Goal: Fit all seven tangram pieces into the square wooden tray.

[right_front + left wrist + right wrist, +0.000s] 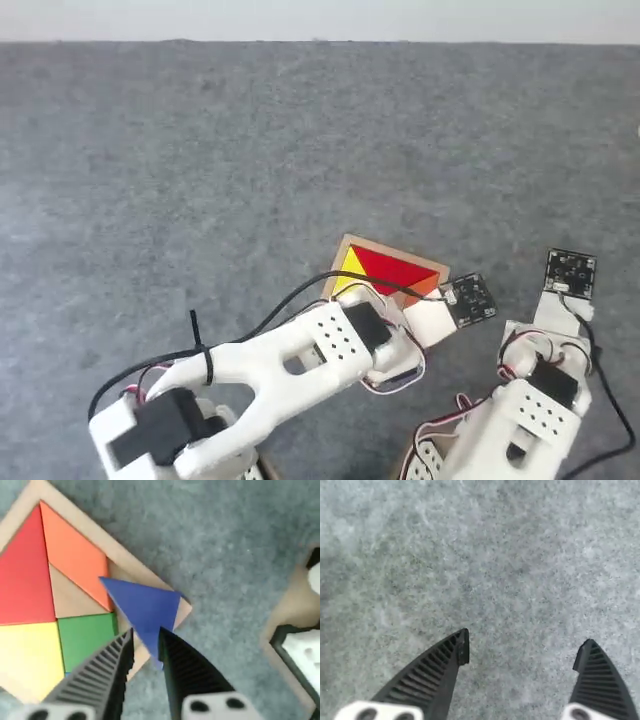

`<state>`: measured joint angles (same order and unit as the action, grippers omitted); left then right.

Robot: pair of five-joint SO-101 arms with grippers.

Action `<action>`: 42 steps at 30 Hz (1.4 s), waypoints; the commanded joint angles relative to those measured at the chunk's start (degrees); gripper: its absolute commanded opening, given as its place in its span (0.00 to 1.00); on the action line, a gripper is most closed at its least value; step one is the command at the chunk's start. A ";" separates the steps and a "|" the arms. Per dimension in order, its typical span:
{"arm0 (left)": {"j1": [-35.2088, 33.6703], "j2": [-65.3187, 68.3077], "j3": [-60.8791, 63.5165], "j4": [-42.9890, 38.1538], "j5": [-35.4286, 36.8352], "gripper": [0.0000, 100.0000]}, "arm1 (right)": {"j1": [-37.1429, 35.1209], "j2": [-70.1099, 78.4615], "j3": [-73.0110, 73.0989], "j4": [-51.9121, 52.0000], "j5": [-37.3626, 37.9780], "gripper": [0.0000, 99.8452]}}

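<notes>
The square wooden tray (145,570) holds a red triangle (25,580), an orange piece (75,555), a green square (85,635) and a yellow piece (30,655); bare wood shows in a triangular gap (70,600). My left gripper (146,642) is shut on a blue triangle (142,605), held tilted over the tray's corner. In the high view the tray (392,258) with its red triangle (395,270) and yellow piece (351,265) lies partly under the left arm (330,345). My right gripper (525,652) is open over bare carpet.
Grey carpet (250,150) covers the whole table. The right arm (535,400) stands to the right of the tray, its base edge showing in the left wrist view (295,630). Open carpet lies beyond and to the left of the tray.
</notes>
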<state>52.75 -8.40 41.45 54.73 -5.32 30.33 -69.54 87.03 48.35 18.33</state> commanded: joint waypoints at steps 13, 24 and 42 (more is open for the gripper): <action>-0.88 9.93 -8.66 2.20 -0.97 0.08 | -0.66 -1.10 -2.81 -1.19 -0.35 0.34; -7.82 10.02 -10.51 4.31 -3.69 0.08 | -0.57 -1.10 -2.81 -0.75 -0.18 0.34; -7.03 7.30 -10.07 3.34 -2.55 0.08 | -0.66 -1.10 -2.81 -1.10 -0.18 0.34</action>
<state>45.54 1.89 32.57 58.68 -8.48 30.24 -69.54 87.03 48.35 18.33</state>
